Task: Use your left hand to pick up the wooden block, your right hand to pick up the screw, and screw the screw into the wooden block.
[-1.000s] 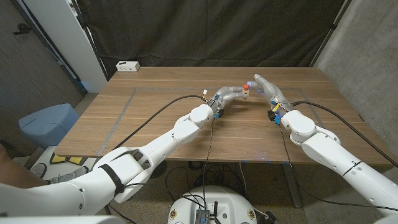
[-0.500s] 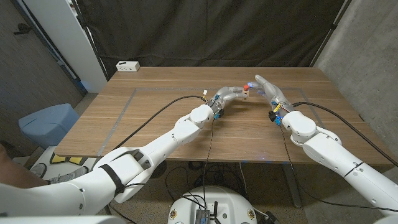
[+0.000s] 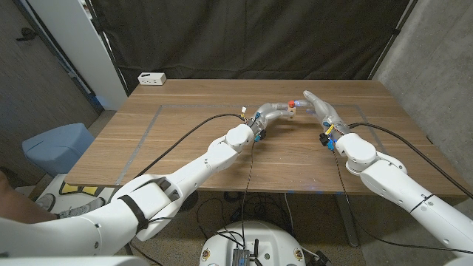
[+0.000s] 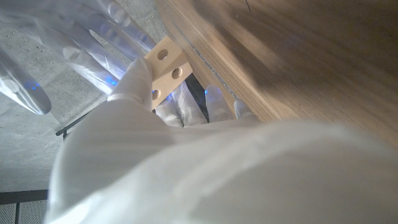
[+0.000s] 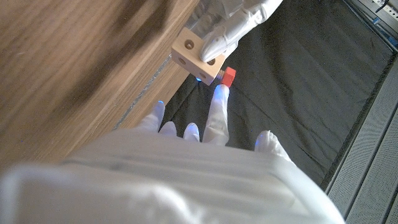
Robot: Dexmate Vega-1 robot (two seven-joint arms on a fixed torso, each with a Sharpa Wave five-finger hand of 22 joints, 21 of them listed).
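Left hand (image 3: 275, 112) grips wooden block (image 5: 194, 56) above table's far middle: light, rigid, hold by side faces. Right hand (image 3: 319, 108) fingers extended, touching red-headed screw (image 5: 227, 76); pinch head.

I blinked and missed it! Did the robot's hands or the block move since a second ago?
Barely. The right hand drew back slightly from the red-headed screw, fingers apart, one fingertip still at it. The left hand still holds the wooden block above the table, screw still in it.
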